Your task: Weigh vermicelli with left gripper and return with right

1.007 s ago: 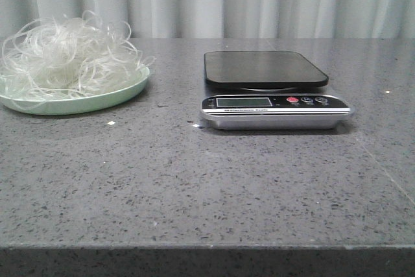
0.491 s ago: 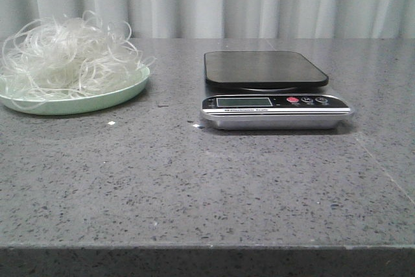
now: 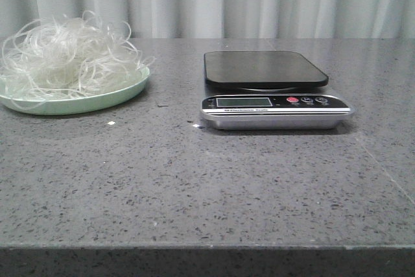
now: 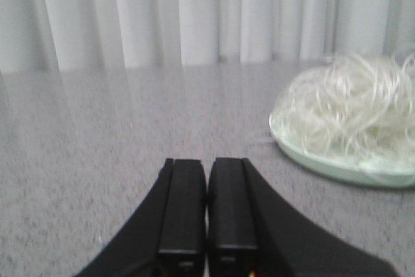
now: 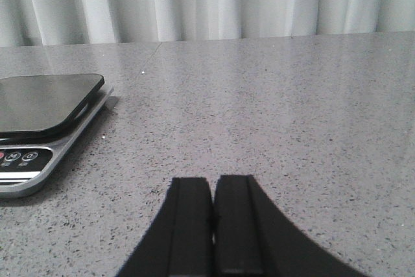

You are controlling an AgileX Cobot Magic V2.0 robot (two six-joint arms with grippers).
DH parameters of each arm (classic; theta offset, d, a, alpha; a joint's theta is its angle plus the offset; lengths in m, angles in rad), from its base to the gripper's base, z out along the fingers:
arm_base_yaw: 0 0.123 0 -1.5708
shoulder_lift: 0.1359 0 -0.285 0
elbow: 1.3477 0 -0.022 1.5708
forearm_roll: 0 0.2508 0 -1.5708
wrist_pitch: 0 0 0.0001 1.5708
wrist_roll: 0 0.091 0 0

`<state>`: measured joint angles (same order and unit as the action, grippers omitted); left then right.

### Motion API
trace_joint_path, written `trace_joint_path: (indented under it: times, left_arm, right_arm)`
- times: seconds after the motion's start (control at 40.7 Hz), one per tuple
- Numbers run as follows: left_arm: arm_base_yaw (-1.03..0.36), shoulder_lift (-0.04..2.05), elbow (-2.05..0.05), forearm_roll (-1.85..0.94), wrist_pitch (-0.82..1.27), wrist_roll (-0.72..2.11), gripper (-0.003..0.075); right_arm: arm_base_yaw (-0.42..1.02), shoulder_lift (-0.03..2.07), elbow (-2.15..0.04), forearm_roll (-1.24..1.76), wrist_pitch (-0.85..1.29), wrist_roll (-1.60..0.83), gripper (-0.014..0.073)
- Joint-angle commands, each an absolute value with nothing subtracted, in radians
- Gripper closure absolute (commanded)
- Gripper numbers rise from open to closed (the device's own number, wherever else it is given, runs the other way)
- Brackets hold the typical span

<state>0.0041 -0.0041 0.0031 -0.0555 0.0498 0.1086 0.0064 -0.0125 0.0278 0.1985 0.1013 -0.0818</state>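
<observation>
Vermicelli [image 3: 68, 53] heaps on the green plate [image 3: 97, 102] at upper left, kitchen scale [image 3: 272, 89] bare; left gripper [image 4: 207, 225] and right gripper [image 5: 214, 225] pressed together, unused.

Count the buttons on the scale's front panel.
3 on the scale, in a row right of its display: a red button, then two dark buttons.

The black left gripper [image 4: 207, 225] is resting closed over the grey speckled table [image 4: 97, 160], near whitish tangled vermicelli [image 4: 347, 111] lying on a pale green plate [image 4: 324, 163].
</observation>
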Motion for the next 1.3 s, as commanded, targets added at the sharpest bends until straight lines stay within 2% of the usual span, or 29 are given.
trace_joint_path:
  times: [0.0,0.221,0.368,0.589,0.835,0.933,1.129,1.277]
  left_arm:
    - [0.005,-0.024,0.009,-0.062,-0.121,0.101,0.0584]
    - [0.005,-0.021,-0.042,-0.062,-0.351,0.101,0.0584]
    - [0.005,0.034,-0.289,-0.061,-0.173,0.101,0.0584]
    - [0.005,0.306,-0.706,-0.061,0.023,0.101,0.0584]
    - [0.005,0.604,-0.952,-0.061,0.31,0.105,0.0575]
    - [-0.006,0.696,-0.996,-0.062,0.374,0.107,0.0503]
    - [-0.093,0.848,-1.053,-0.062,0.459,0.107,0.0265]
    - [-0.163,0.943,-1.075,-0.062,0.5,0.107,0.0174]
  right_arm:
    - [0.002,-0.026,0.02,0.204,0.019,-0.085,0.0442]
    - [0.002,-0.026,0.02,0.204,0.019,-0.085,0.0442]
    - [0.002,-0.026,0.02,0.204,0.019,-0.085,0.0442]
    - [0.002,-0.026,0.02,0.204,0.019,-0.085,0.0442]
    - [0.002,-0.026,0.02,0.204,0.02,-0.085,0.0442]
    - [0.002,-0.026,0.02,0.204,0.02,-0.085,0.0442]
    - [0.002,-0.026,0.02,0.204,0.02,-0.085,0.0442]
    - [0.002,-0.026,0.02,0.204,0.02,-0.085,0.0442]
